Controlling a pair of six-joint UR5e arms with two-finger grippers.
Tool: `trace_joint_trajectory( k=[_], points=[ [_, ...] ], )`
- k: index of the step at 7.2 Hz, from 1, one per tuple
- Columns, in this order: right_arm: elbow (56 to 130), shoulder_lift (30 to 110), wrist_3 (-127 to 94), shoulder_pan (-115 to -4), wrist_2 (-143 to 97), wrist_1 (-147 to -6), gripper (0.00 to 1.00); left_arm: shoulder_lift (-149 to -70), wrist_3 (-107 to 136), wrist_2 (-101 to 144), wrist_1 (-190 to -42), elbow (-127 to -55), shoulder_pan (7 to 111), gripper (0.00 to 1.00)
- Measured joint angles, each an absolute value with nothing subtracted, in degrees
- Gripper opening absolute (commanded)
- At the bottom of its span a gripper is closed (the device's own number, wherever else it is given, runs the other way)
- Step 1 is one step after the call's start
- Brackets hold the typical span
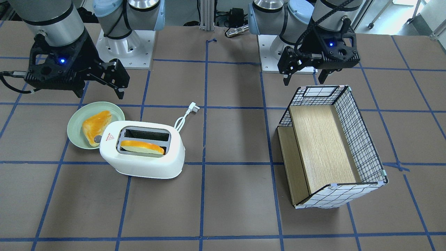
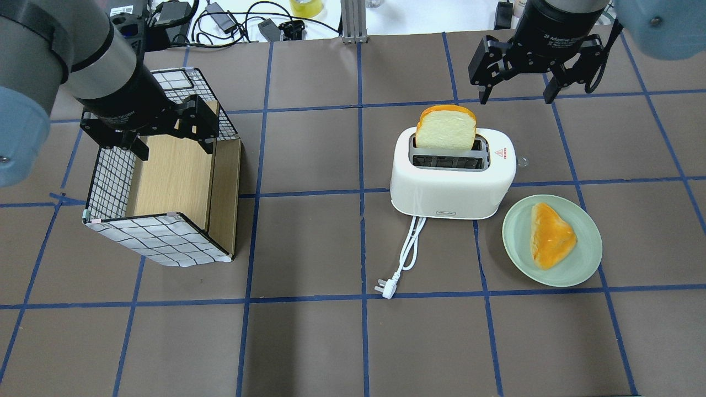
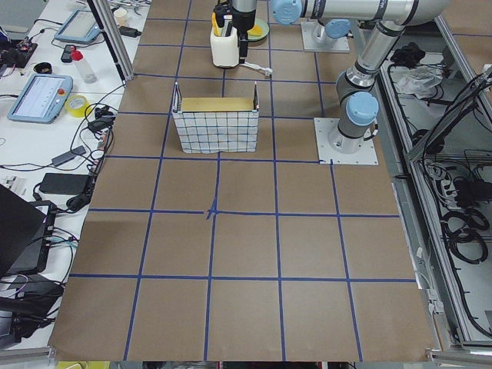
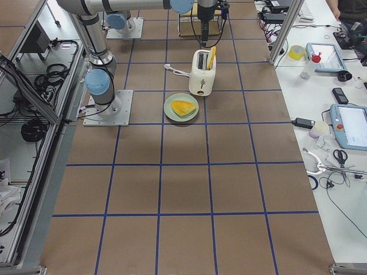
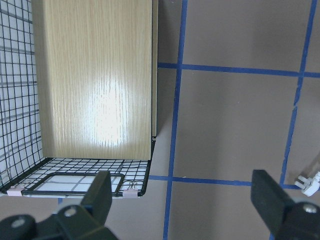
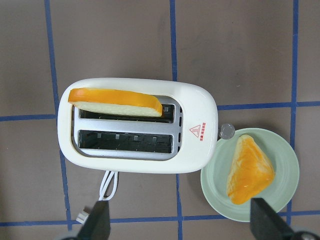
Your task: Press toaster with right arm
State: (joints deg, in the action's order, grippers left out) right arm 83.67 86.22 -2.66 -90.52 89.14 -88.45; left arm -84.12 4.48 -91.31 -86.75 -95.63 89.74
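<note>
A: Basket [image 2: 160,193] first, toward the bench's left side under the left gripper [image 2: 165,132]; that gripper hangs over the basket's near rim with its fingers spread wide and nothing between them; it has no part in this job, I'd say.

B: Toaster [image 2: 452,171] next, right of the bench's middle, standing upright; one slice of bread [image 2: 445,128] stands high out of the slot on the far side, the near slot is bare; the cord [image 2: 405,259] trails toward the robot's edge of the bench.

A: Where would you press?

B: The small round knob [image 6: 227,131] at the toaster's right end, beside the red triangle, looks to me like the lever; the plate [image 2: 584,270] with the other piece of bread [image 2: 550,234] sits just beside that end, so the approach wants to come straight down, clear of the plate's rim.

A: And the right gripper [image 2: 517,77]?

B: It hangs high above the toaster's right end, well apart from the lever; fingers point down and stand wide, holding nothing; I'd narrow them before pushing, so that one firm tip meets the knob and does not slip off it.
</note>
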Motion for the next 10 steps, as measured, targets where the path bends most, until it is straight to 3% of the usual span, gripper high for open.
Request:
trace_joint_trajectory(
  k=[10],
  points=[
    [83.67,86.39,-1.92,-88.03,90.16,-88.33,1.00,-84.14,4.48,-91.32,-86.75,-95.63,89.74,1.00]
  ],
)
